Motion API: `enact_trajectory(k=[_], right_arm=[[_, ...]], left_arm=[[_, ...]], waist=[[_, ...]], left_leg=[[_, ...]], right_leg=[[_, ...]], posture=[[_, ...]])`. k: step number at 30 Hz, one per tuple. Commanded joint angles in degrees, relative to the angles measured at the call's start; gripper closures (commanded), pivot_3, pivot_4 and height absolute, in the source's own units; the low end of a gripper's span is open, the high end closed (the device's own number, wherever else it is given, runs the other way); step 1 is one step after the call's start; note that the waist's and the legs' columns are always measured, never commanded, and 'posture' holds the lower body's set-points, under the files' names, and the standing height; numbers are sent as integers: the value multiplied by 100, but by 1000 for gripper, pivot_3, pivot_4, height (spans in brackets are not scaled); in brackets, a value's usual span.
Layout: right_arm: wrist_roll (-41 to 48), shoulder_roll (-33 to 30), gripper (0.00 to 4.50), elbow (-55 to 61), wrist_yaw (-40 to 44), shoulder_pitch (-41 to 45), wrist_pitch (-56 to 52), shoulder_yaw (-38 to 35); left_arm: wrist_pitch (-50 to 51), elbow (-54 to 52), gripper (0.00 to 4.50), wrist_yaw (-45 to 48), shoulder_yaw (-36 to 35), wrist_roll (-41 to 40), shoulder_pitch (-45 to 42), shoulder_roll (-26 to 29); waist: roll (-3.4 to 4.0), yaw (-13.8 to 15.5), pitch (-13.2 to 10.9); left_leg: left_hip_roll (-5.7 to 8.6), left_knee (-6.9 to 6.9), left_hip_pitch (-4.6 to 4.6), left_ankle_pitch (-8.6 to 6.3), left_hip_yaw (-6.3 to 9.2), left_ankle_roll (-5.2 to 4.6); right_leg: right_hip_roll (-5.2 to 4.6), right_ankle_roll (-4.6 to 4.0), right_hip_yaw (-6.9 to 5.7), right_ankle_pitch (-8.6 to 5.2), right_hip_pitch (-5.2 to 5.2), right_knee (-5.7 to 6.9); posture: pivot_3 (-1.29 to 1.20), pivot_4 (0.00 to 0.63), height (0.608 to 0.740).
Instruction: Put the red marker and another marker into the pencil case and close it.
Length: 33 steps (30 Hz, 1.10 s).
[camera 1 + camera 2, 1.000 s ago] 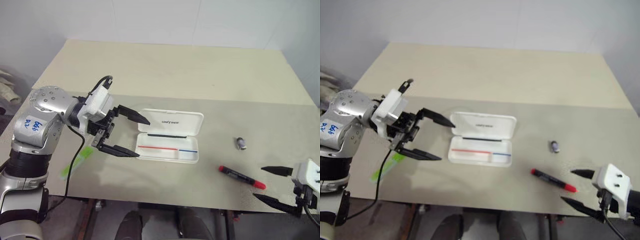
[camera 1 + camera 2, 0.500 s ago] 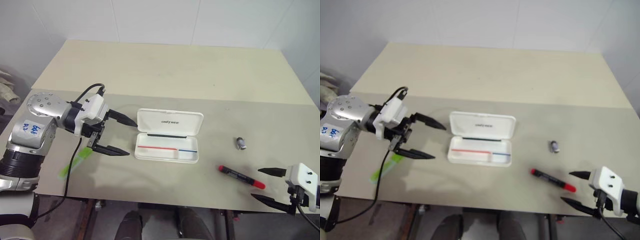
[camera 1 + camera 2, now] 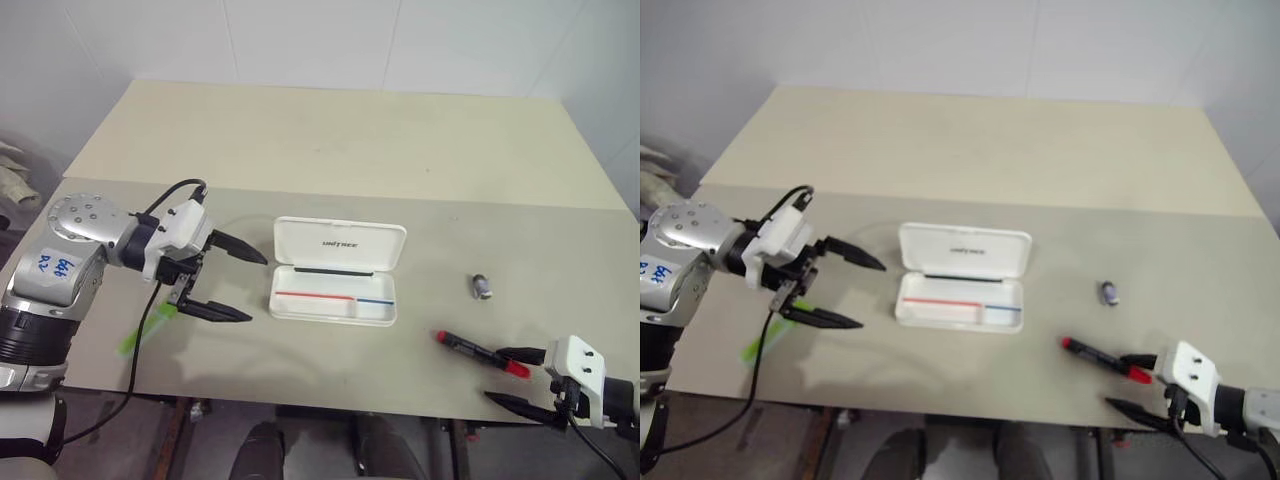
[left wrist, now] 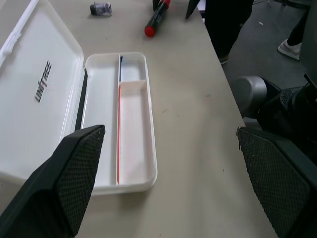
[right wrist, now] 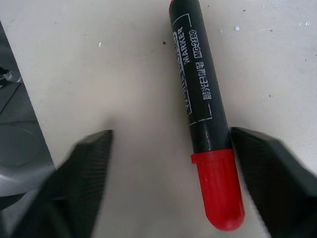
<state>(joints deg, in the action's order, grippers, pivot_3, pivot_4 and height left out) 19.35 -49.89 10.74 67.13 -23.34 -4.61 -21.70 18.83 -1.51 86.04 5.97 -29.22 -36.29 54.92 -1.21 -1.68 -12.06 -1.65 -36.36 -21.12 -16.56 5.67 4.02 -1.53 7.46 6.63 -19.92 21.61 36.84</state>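
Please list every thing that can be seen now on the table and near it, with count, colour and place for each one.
pencil case: one, white, open, middle of the table, lid lying flat behind the tray.
red marker: one, black barrel with red cap, near the front edge to the right of the case, lying flat.
green highlighter: one, light green, near the front left edge, under the left gripper's cable.
small grey object: one, grey, right of the case.
table: one, beige.
left gripper: one, black fingers, open, left of the case.
right gripper: one, black fingers astride the marker's red cap, not yet shut.
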Motion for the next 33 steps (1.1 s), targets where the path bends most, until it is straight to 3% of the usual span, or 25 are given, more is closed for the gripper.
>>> enact_trajectory(k=[1,6,7,16,26,33], right_arm=[[-58,60,1966,-50,-36,49,117,145],[-91,69,3754,-110,-103,209,198,294],[-101,70,3899,-114,-121,248,212,324],[-167,56,3895,-187,-233,609,356,468],[93,-248,3895,176,-333,1180,114,153],[768,-185,3895,983,-424,2054,-824,582]], left_arm=[[58,-186,0,296,-167,-148,-73,55],[72,-218,0,254,-194,-140,-70,25],[72,-222,0,246,-195,-136,-65,18],[79,-138,0,116,-224,-50,-5,-54],[-540,498,0,70,-327,358,147,-61],[-1184,1192,0,121,-355,766,181,44]], waist=[[0,1,0],[-2,-9,0],[-5,-11,-1],[-9,-67,-3],[-2,-7,-7],[0,-9,-8]], left_leg=[[0,0,1,0,0,0],[0,-7,1,0,-1,0],[0,-10,1,0,-1,0],[-2,-57,0,0,-4,0],[-1,-64,-4,-1,-9,-1],[-2,-56,-11,-3,-5,-1]], right_leg=[[0,0,0,0,0,1],[0,0,1,0,-1,3],[0,0,1,1,-2,4],[3,-1,2,11,-5,23],[2,7,10,18,-7,21],[1,8,6,16,-1,14]], posture=[[0,150,740],[0,150,740],[0,150,740],[0,150,740],[0,150,740],[0,150,740]])
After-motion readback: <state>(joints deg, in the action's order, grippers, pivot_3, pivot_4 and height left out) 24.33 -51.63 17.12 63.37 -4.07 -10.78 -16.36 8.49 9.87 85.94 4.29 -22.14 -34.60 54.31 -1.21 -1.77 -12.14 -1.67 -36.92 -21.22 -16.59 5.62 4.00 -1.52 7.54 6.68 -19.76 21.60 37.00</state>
